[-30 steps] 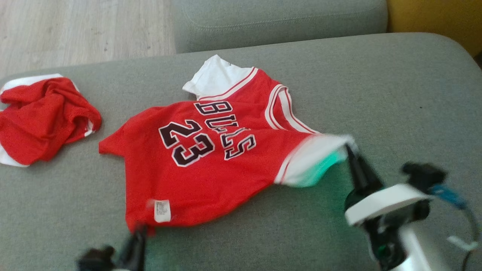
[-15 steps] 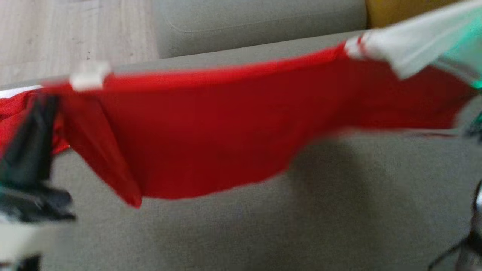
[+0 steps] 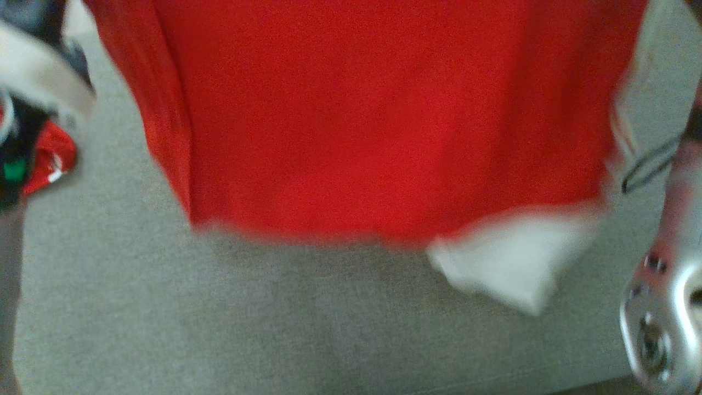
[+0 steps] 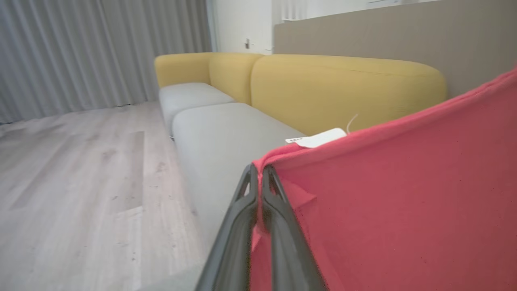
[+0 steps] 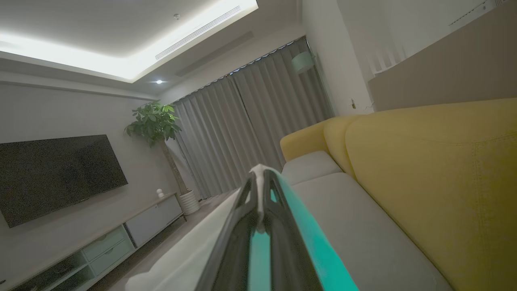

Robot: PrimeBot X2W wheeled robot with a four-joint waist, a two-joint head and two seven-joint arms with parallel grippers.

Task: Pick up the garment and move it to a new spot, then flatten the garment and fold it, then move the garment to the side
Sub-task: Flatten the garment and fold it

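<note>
Grip at left: left gripper (image 4: pixel 259 173) clamps the red corner of garment (image 3: pixel 384 109).
Garment: hangs spread, blurred, above grey sofa seat (image 3: pixel 274 329).
Grip at right: right gripper (image 5: pixel 261 177) clamps its white edge.

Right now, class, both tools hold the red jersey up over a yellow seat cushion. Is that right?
No: the head view shows the seat cushion under the jersey is grey. The left tool and right tool do hold it up.
</note>
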